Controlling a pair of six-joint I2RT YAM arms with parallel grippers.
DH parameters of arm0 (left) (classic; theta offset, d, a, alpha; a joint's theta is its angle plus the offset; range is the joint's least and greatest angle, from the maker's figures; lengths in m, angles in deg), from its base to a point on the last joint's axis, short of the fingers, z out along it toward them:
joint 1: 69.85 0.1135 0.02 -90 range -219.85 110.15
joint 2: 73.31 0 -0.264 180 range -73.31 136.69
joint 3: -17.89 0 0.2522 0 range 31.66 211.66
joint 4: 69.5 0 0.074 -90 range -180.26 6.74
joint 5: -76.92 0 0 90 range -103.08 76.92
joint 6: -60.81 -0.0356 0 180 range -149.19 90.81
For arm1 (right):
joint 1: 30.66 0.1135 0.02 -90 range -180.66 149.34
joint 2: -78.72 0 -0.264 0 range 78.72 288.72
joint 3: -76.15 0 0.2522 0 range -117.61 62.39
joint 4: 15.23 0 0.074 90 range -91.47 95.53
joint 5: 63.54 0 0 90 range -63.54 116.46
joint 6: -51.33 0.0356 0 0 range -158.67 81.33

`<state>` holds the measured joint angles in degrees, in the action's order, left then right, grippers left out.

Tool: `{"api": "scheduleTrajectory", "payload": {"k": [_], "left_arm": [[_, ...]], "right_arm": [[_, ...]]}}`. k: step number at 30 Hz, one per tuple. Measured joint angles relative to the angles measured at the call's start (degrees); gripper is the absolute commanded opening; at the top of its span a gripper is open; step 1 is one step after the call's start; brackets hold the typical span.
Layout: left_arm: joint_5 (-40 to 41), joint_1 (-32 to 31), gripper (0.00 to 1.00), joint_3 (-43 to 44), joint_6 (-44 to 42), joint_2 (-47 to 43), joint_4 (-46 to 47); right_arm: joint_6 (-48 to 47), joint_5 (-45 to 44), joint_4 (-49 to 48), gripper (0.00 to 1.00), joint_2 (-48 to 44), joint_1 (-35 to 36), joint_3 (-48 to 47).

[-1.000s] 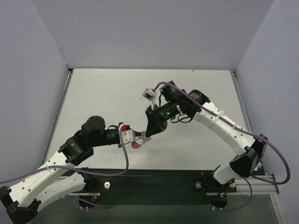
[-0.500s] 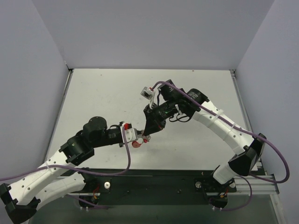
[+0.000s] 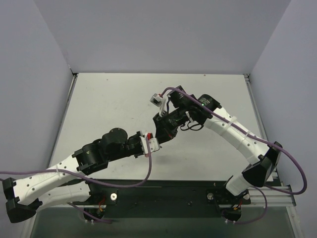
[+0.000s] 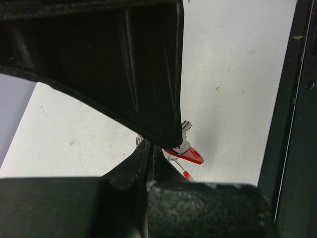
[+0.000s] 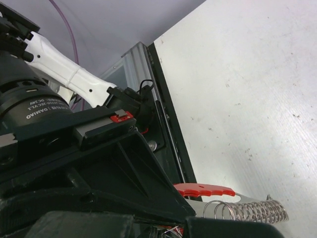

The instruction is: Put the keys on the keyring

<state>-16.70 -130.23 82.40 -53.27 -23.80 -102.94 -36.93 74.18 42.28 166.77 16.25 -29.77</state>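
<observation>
Watching the left gripper (image 3: 151, 144) and right gripper (image 3: 159, 136), I see both jaws pressed together, tips near each other over the tabletop (image 3: 109, 99), the keyring (image 5: 205, 189) just beside them.

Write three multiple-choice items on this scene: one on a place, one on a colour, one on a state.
1. In the top view, the left claw and right claw come together:
A. near the middle of the white table
B. at its far left corner
C. beyond its right edge

2. The thick arc beside the silvery coiled metal band is:
A. blue
B. red
C. green

3. The left claw's fingers are:
A. wide apart
B. out of every view
C. shut together

Answers:
1 A: both tips sit close together around the table's centre.
2 B: the right wrist view shows it red.
3 C: the left wrist view shows the fingers meeting without a gap.
</observation>
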Motion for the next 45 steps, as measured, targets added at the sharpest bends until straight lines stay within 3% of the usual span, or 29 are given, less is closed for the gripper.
{"api": "scheduleTrajectory", "payload": {"k": [7, 13, 18, 25, 31, 39, 45], "left_arm": [[7.89, -3.5, 0.0, -0.79, 1.51, 1.25, 2.75], [11.78, -4.42, 0.0, -5.57, 2.71, 0.39, 13.14], [12.74, -4.59, 0.0, -8.72, 3.06, -0.94, 20.79], [13.38, -4.68, 0.0, -9.18, 3.15, -0.9, 29.18], [12.92, -4.66, 0.0, -9.57, 3.58, -0.76, 40.65], [9.6, -4.66, 0.0, -10.16, 4.39, -0.9, 47.47], [9.44, -4.66, 0.0, -10.25, 4.46, -0.98, 47.34]], "right_arm": [[0.0, -1.92, 0.83, 0.0, -0.2, -0.04, 0.0], [-0.09, -4.15, 0.44, 0.01, -1.57, -0.46, 0.0], [-0.9, -3.82, -0.52, 0.16, -3.04, -0.55, 0.0], [-2.64, -2.19, -1.9, 0.47, -7.23, -0.57, -1.36], [-3.3, -0.37, -5.33, 0.64, -15.21, 1.99, -1.11], [-2.78, -7.37, -15.54, 0.7, -30.84, 0.7, 8.85], [-1.36, -12.72, -20.28, 0.69, -32.92, -1.99, 13.81]]}}
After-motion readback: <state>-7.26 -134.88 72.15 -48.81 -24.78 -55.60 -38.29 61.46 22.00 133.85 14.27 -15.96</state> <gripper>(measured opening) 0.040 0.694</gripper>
